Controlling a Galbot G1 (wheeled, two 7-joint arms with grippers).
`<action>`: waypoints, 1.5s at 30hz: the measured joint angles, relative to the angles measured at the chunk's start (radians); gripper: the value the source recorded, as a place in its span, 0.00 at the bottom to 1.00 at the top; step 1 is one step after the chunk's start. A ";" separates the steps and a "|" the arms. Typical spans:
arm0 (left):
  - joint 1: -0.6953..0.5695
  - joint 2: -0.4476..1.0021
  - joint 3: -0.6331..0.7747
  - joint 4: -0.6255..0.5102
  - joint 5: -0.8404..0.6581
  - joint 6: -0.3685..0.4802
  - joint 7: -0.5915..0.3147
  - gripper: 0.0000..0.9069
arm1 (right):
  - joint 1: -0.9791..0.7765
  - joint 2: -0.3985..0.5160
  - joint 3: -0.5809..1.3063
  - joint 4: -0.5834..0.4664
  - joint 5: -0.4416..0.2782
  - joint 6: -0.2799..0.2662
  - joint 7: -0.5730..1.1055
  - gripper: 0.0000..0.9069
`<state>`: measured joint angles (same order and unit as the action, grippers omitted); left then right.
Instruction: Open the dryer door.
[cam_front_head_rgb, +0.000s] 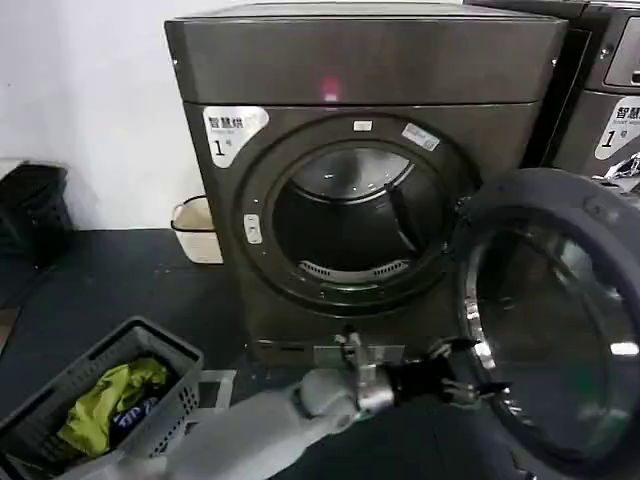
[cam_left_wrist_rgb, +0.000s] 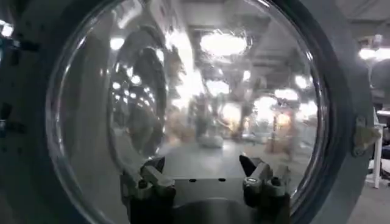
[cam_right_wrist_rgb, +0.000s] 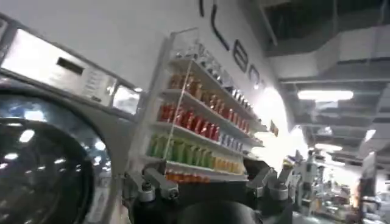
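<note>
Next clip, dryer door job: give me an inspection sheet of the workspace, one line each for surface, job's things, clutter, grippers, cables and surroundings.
Surface: dark floor in front of the machine.
Job's things: dryer door swung open to the robot's right, grey inner face showing; drum opening exposed.
Clutter: grey laundry basket with yellow-green cloth at lower left; small cream bin beside the dryer.
Grippers: left gripper open at the door's lower inner edge, facing the glass; right gripper open, raised, facing the stocked shelves.
Cables: nothing seen.
Surroundings: second machine on the right; stocked shelves beyond.
</note>
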<state>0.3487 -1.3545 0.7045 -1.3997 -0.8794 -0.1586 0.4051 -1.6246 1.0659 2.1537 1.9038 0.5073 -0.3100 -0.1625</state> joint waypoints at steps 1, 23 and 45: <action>-0.006 -0.014 0.003 0.013 0.000 0.000 0.000 1.00 | -0.002 -0.003 0.011 -0.006 -0.003 0.000 0.004 1.00; -0.112 -0.235 0.052 0.234 0.009 -0.038 -0.052 1.00 | -0.025 -0.022 0.126 -0.062 -0.042 0.015 0.008 1.00; -0.162 -0.255 0.023 0.338 0.082 -0.134 -0.110 1.00 | -0.020 -0.017 0.108 -0.064 -0.044 0.029 0.006 1.00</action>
<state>0.1870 -1.6092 0.7277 -1.0618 -0.7973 -0.2929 0.2955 -1.6448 1.0486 2.2620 1.8401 0.4635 -0.2807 -0.1564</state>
